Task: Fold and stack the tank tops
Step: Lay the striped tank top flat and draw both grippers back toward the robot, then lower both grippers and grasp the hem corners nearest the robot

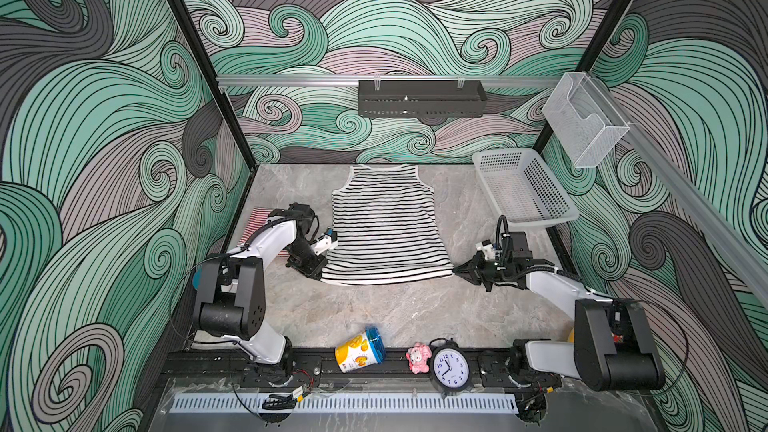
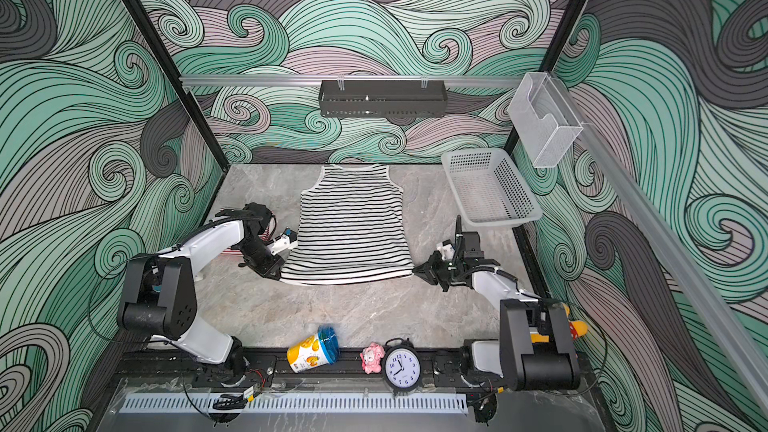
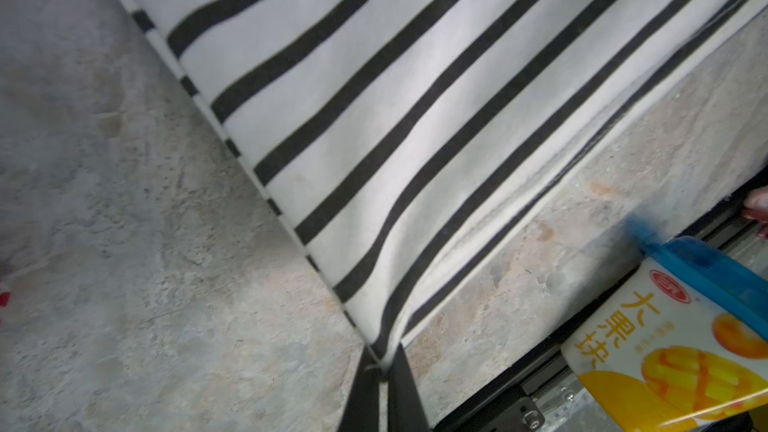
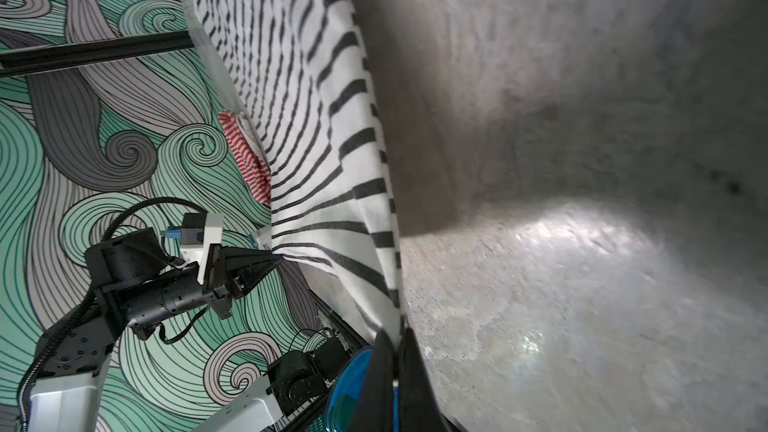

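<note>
Black-and-white tank top (image 1: 384, 226) spread flat mid-counter (image 1: 374, 309), neck toward back wall. Left claw (image 1: 321, 277) and right claw (image 1: 455, 271) each clenched on hem corner, hem taut between them, likely to lay it down flat and let go. Red-and-white tank top (image 1: 259, 218) at counter's left edge, partly hidden by left arm.

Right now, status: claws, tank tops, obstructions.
Left claw, right claw shut on hem corners of black-and-white striped tank top, spread out. Red-and-white striped top under left arm. Cloth unobstructed.

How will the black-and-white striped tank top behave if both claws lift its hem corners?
Probably floppy: the black-and-white tank top puckers into folds toward the left claw and right claw pinching its hem corners. Likely light: small corner pinches hold it. The rest would probably drape and drag across the table.
</note>
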